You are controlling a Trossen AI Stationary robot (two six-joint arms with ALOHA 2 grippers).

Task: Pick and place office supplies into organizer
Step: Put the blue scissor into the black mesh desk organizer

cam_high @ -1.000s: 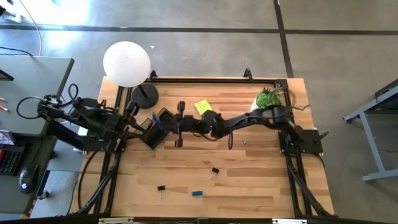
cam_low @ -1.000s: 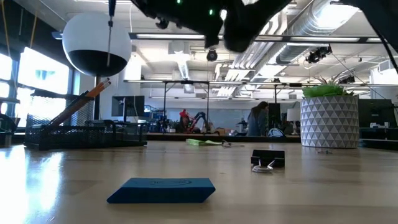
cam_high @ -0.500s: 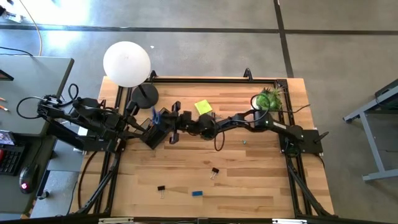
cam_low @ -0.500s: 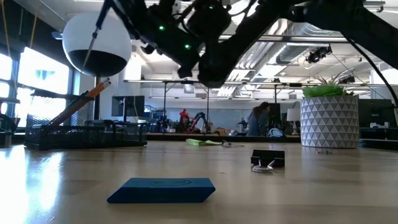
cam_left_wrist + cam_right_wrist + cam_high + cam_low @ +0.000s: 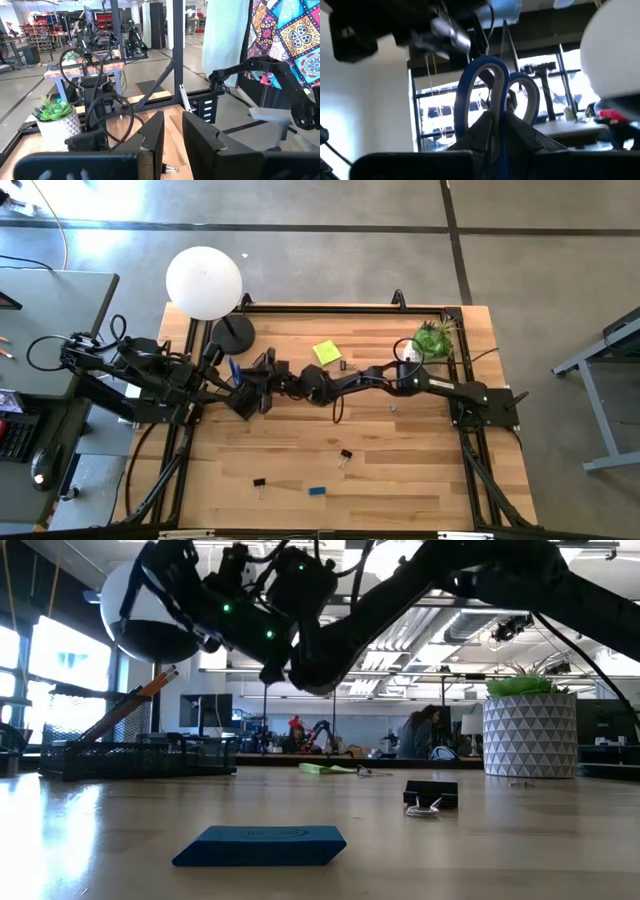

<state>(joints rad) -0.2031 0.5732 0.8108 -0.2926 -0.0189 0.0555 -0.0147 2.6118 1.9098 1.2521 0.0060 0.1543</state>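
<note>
My right gripper (image 5: pixel 252 381) reaches across to the table's left and hangs over the black organizer (image 5: pixel 243 401), shut on the blue-handled scissors (image 5: pixel 233 370). In the low view the gripper (image 5: pixel 215 615) is high in front of the lamp globe, and orange pencils (image 5: pixel 135 705) lean out of the organizer (image 5: pixel 130 757). The yellow sticky-note pad (image 5: pixel 326 352), two binder clips (image 5: pixel 345 455) (image 5: pixel 259 483) and the blue eraser (image 5: pixel 317 491) lie on the table. My left gripper (image 5: pixel 172 142) waits beside the organizer's left end, its fingers a little apart and empty. My right gripper pinches the scissors between its two fingers just below the blue handle loops (image 5: pixel 492 107). The loops stick out past the fingertips; the blades are hidden behind the fingers. The scissors are lifted clear above the organizer, slanting, with the handles toward the table's left.
The white globe lamp (image 5: pixel 204 282) with its round black base (image 5: pixel 233 333) stands just beyond the organizer. A potted green plant (image 5: pixel 432 340) sits at the far right. The eraser (image 5: pixel 260 845) and a clip (image 5: pixel 430 795) lie on the near half of the wooden top.
My right gripper has moved toward the table's left, to over the organizer, and has come lower. It has tipped, so the scissors went from upright to slanting with the handles toward the left. It stays shut on them.
</note>
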